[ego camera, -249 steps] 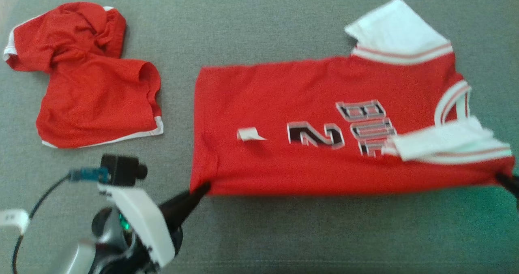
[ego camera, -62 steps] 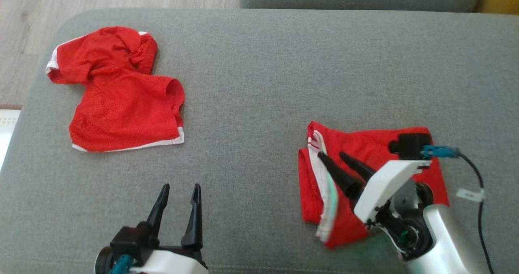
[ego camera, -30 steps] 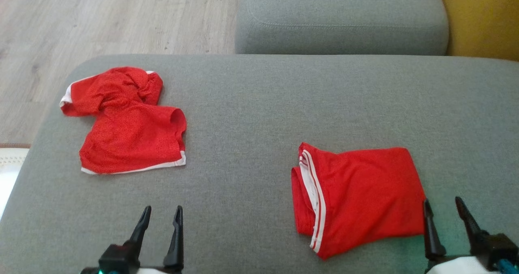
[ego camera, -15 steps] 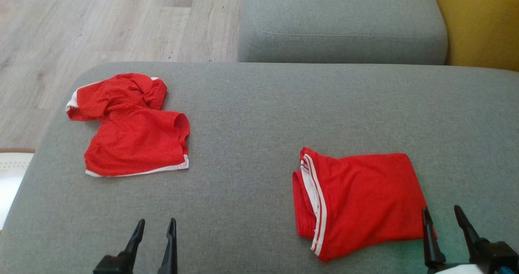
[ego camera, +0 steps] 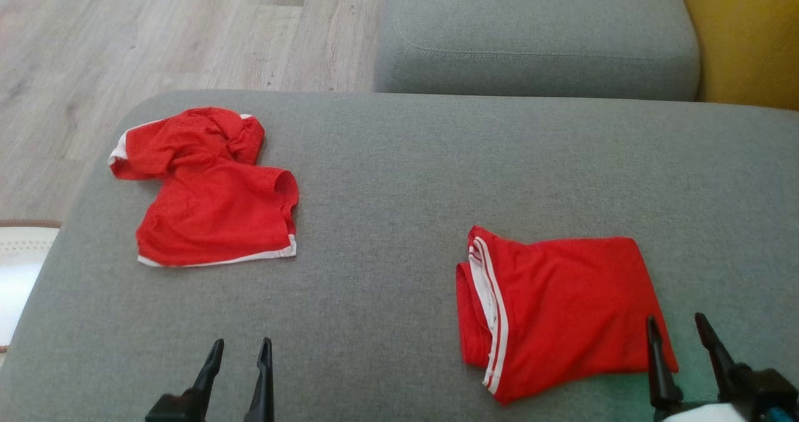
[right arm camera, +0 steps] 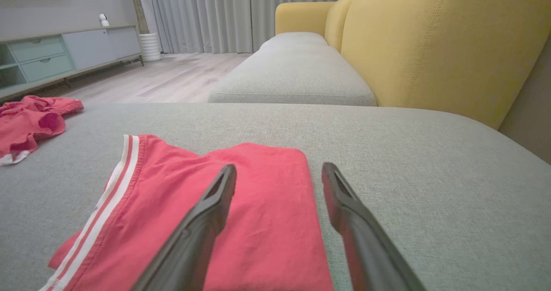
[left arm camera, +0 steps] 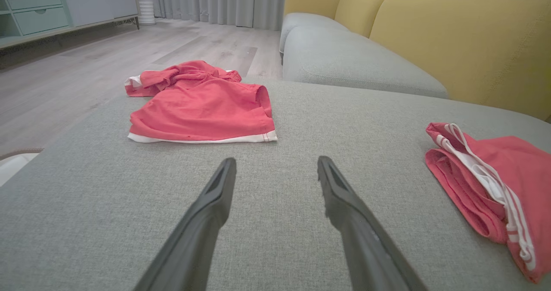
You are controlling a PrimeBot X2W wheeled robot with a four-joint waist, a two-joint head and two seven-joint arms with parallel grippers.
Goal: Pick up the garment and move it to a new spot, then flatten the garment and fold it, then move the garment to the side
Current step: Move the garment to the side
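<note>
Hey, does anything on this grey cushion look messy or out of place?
The red garment at the far left lies crumpled, its top bunched up. The folded garment on the right is tidy, though its striped edge layers sit uneven.

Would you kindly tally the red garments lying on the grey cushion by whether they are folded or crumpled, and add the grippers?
folded red garment: 1
crumpled red garment: 1
open grippers, the left gripper and the right gripper: 2
Total: 4
</note>
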